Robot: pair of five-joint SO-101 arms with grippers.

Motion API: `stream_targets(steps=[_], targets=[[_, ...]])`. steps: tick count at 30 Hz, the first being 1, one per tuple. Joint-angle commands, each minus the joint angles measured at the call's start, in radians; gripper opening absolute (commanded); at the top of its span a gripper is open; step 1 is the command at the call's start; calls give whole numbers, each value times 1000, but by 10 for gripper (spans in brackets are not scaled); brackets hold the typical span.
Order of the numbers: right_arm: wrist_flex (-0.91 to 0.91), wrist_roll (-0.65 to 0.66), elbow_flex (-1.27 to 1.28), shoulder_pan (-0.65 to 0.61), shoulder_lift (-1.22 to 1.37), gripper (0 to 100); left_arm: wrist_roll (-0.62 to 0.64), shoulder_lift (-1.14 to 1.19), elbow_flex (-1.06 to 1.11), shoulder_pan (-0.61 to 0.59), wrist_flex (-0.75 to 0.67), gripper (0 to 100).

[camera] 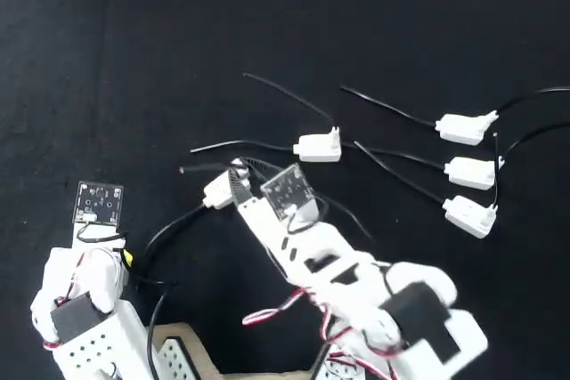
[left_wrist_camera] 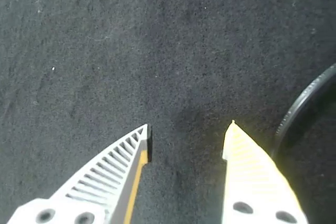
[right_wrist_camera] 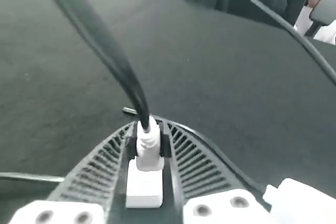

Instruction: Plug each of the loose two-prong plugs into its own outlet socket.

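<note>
White plug (right_wrist_camera: 144,174) pinched in my right jaws, unseated; other plugs already in their sockets; my left jaws spread, empty. One insertion outstanding, I judge; sockets (camera: 463,128) well apart.

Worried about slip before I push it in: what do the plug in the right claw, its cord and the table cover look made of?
Plug: white, smooth hard plastic by its even matte sheen, held in the right claw. Cord: black, likely rubber or vinyl sheath; it curves loosely. Table cover: black, fuzzy and speckled, probably felt or cloth.
</note>
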Motion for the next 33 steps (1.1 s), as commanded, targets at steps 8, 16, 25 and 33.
stream_targets(steps=[8,16,25,33], targets=[[196,-23,-154,-6,7,11,-31,-2,-4,12,11,231],[338,-25,-186,-5,-35,11,-31,-2,-4,12,11,231],[382,-21,-185,-5,-93,11,-31,-2,-4,12,11,231],[623,-25,-214,11,-223,11,-31,-2,-4,12,11,231]])
